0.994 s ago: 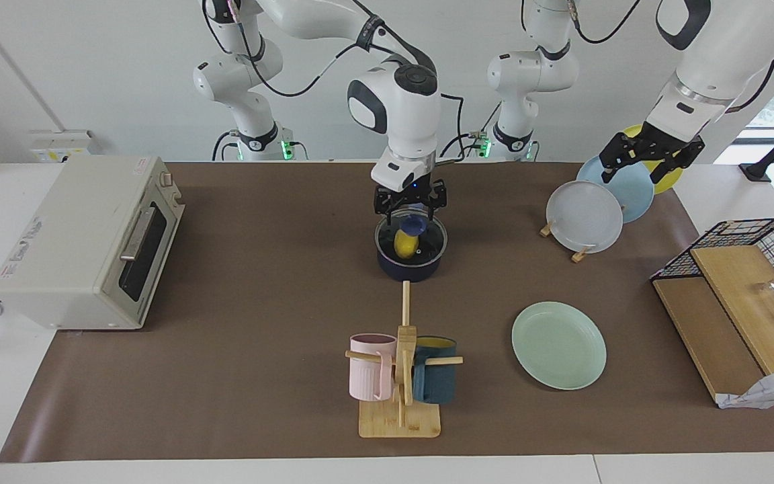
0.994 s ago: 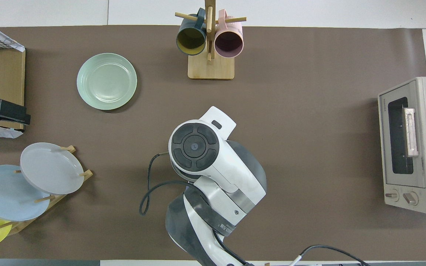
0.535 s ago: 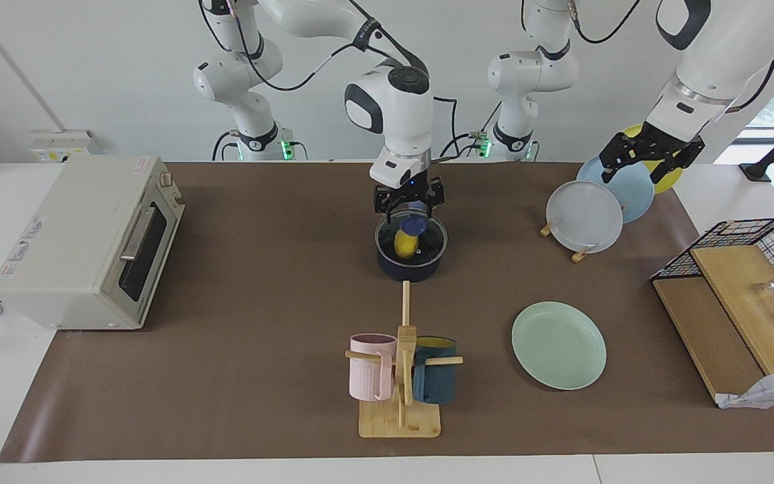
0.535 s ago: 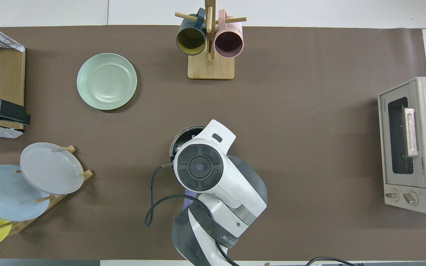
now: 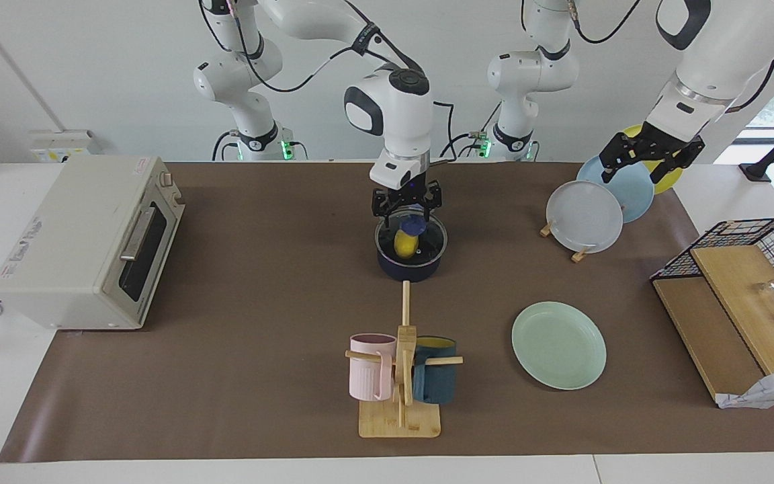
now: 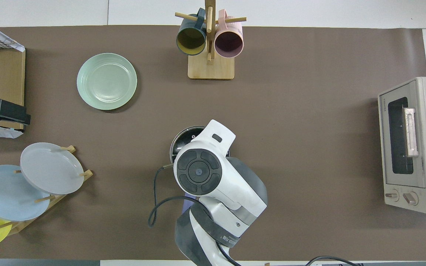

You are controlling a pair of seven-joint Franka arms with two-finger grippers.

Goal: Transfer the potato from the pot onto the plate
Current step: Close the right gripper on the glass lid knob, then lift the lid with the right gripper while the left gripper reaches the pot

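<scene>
Facing view is showing me hovering the right gripper (image 5: 406, 207), jaws open, over the pot (image 5: 411, 252); next I'm closing them on the lid's knob.

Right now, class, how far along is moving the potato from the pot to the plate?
Nothing is done yet: the potato lies in the pot, under its glass lid. In hand: the right gripper, open, hangs over the lid's blue knob. The left gripper waits over the plate rack. Left: lift the lid, take the potato to the empty green plate.
</scene>
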